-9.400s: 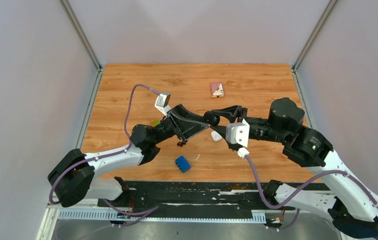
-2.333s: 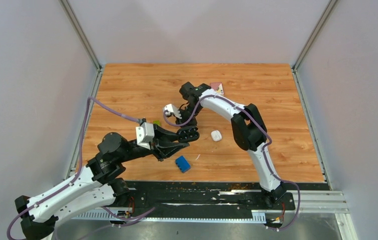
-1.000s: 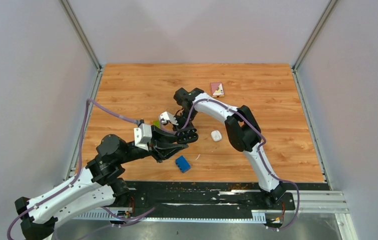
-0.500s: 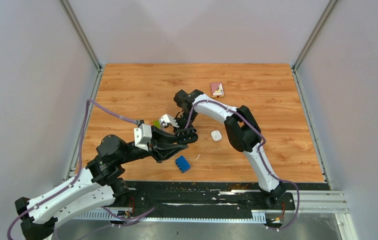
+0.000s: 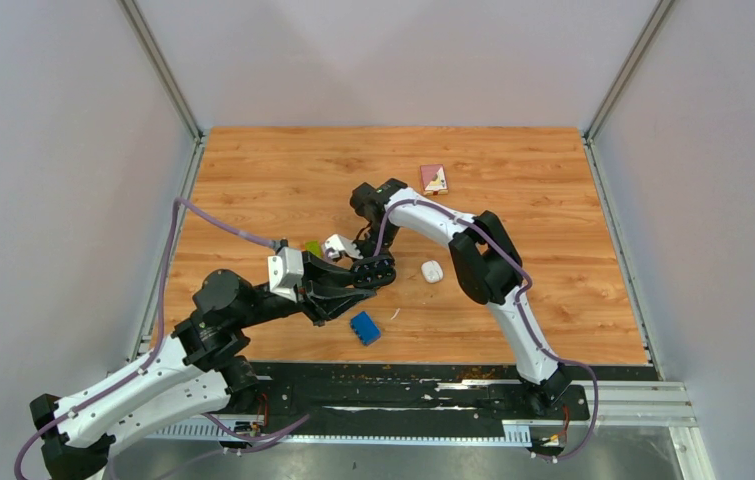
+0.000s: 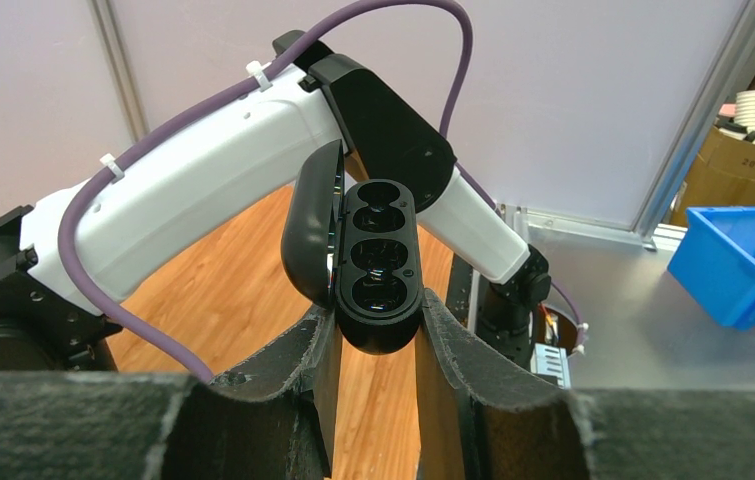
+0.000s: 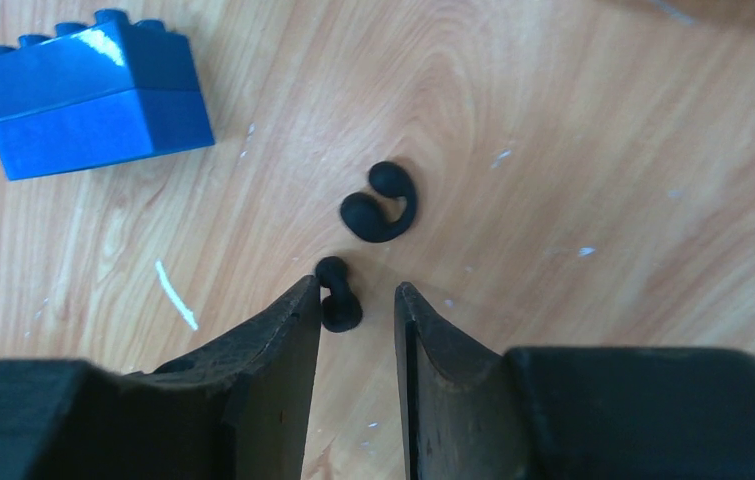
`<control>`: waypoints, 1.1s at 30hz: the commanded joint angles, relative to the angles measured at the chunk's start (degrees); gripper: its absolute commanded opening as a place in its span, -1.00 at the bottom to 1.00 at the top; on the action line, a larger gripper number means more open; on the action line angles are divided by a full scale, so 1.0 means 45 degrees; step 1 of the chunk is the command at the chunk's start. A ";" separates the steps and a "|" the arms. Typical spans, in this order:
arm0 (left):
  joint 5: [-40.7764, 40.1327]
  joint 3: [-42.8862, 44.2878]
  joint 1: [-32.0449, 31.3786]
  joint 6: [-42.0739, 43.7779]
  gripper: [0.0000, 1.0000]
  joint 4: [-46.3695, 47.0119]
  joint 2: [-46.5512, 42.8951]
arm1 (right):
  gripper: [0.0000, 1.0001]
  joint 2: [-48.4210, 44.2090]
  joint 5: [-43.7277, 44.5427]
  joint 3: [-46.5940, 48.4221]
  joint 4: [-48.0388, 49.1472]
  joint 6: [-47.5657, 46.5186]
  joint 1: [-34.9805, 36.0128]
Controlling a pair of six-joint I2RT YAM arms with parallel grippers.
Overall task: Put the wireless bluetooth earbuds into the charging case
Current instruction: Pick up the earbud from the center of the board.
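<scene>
1. Earbud (image 7: 336,297), small and black, sits on the table (image 7: 573,150) right between the fingers of the right gripper (image 7: 355,292). The jaws stand narrow but not closed. A sliver of wood shows on one side of the bud, and it sits close against the other finger.
2. Judgement call: centre first. Nudge the gripper sideways so both pads meet the bud together. A one-sided squeeze on something this rounded and slick could flick it away.
3. Close gently and low, fingertips nearly at the wood, then lift straight up.
4. Just beyond the fingertips lies a second black bud (image 7: 381,205), curled and apart from the first. Steer the fingers clear of it, because it's next in line.
5. Further out there's a blue brick (image 7: 88,105) well to one side and a small white scrap (image 7: 175,295) beside one finger. Neither looks set to block the grasp.
6. Over to the left gripper (image 6: 375,318): it's clamped on the lower body of the black charging case (image 6: 378,250), lid (image 6: 308,235) swung open to the side. The recesses face its wrist camera and, as far as I can tell, are unfilled.
7. From above, the case is held just beside the right gripper, so the carry looks short. Matching the bud's shape to its well will likely be the fiddly part.
8. A white case (image 5: 432,271) rests on the table nearby, apparently closed.
</scene>
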 commanded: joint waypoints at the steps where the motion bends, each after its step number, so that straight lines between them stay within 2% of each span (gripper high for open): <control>1: 0.0112 -0.0029 -0.0042 -0.0211 -1.00 0.0672 0.0013 | -0.34 -0.0415 0.0098 0.0154 -0.1361 -0.0752 0.0048; 6: 0.0112 -0.0023 -0.0041 -0.0272 -1.00 0.0747 0.0047 | -0.45 -0.0500 -0.0084 0.0183 -0.1473 -0.0755 0.0044; 11: 0.0185 0.0009 -0.0042 -0.0304 -1.00 0.0813 0.0170 | -0.40 -0.0648 -0.0391 0.0337 -0.1204 -0.0335 0.0050; 17: 0.0209 -0.0009 -0.0042 -0.0333 -1.00 0.0916 0.0249 | -0.45 -0.0745 -0.0431 0.0207 -0.0596 -0.0005 0.0051; 29: 0.0238 -0.0050 -0.0042 -0.0450 -1.00 0.1033 0.0298 | -0.76 -0.0886 -0.0386 0.0114 -0.0585 0.0021 0.0037; 33: 0.0248 -0.0066 -0.0042 -0.0467 -1.00 0.1065 0.0342 | -0.94 -0.0897 -0.0481 0.0171 -0.0620 0.0067 0.0038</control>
